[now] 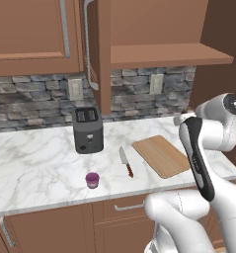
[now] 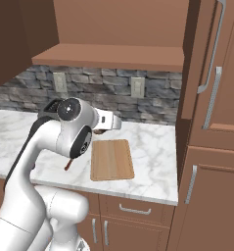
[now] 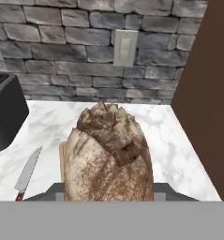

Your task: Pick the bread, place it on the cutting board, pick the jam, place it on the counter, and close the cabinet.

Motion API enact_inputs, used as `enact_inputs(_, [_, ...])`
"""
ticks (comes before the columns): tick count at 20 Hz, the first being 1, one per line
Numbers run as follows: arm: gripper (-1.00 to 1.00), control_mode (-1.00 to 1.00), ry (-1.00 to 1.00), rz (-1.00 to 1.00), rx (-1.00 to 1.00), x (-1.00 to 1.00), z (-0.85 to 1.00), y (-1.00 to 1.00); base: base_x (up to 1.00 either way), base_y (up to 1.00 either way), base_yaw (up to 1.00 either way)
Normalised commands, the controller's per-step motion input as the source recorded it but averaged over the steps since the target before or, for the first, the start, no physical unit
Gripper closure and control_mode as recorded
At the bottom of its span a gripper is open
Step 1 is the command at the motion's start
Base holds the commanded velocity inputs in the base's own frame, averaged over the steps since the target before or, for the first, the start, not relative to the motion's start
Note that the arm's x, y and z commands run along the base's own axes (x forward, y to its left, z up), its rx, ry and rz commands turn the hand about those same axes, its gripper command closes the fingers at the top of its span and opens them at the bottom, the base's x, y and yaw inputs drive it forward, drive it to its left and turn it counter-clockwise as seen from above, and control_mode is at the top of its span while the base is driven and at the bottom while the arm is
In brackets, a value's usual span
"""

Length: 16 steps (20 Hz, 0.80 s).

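Base views flank the counter [image 1: 35, 163]; hand view, perhaps tilted down, hugs bread [image 3: 111, 159].

You have bare counter [image 1: 35, 158] left of the toaster [image 1: 88, 130] and open cutting board [image 1: 161, 155] surface. The knife [image 1: 125, 161] lies between toaster and board; the jam [image 1: 92, 180] stands near the front edge. The open cabinet [image 1: 92, 44] door overhangs the toaster.

dark-brown bread [image 3: 109, 154] with tan mottling. pale tan wooden cutting board [image 1: 161, 155]. white marble counter [image 1: 35, 168] veined in grey. purple jam [image 1: 92, 180] with a lilac top. reddish-brown cabinet [image 1: 30, 32] with silver bar handles. dark grey toaster [image 1: 87, 130]. knife [image 1: 126, 161] with silver blade and reddish-brown handle. grey stone backsplash [image 3: 62, 51] in mixed shades. cream wall outlet [image 3: 125, 48].
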Motion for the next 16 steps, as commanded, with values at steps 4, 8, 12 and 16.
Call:
enact_inputs(4, [1.0,-1.0,0.04,0.03,0.0,-0.1,-0.08,0.0,0.0,0.0,0.0])
enact_inputs(8, [1.0,-1.0,0.02,0.03,0.0,-0.03,-0.09,0.01,0.0,0.0,0.0])
enact_inputs(12, [1.0,-1.0,0.0,0.01,0.0,0.0,-0.19,0.07,0.0,0.0,0.0])
enact_inputs(16, [1.0,-1.0,0.0,0.0,0.0,0.0,-0.23,0.07,0.0,0.0,0.0])
